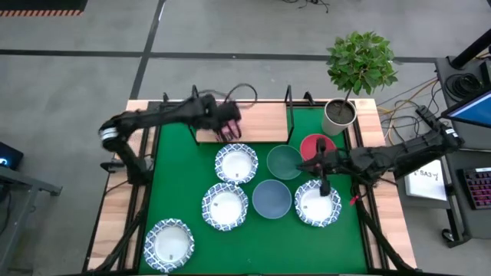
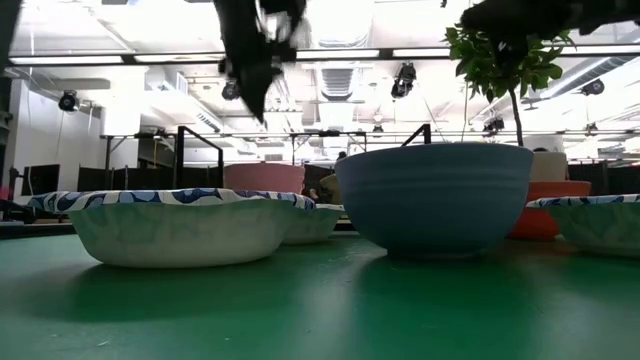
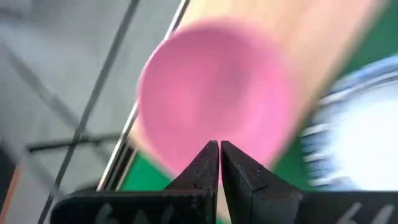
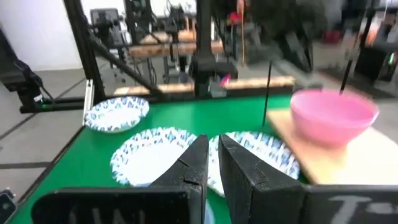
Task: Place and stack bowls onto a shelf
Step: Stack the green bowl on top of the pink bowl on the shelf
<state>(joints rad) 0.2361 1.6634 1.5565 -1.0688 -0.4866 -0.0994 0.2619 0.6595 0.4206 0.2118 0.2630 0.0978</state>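
High view, left to right: left gripper (image 1: 227, 129) hovers over the small round pink bowl (image 3: 214, 102) on the light-wood shelf board (image 1: 261, 119), fingers closed, empty. Bowl looks light, rigid, slick; take it by the rim. Right gripper (image 1: 324, 182), fingers nearly closed, over a white blue-rimmed bowl (image 1: 317, 204).

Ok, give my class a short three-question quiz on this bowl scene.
1. True or false: the pink bowl sits on the shelf, under the left gripper.
2. How many white bowls lie on the mat?
3. Which bowl lies nearest the plant pot? A) red B) grey-blue C) green

Key: 1 true; 2 four; 3 A, the red bowl.
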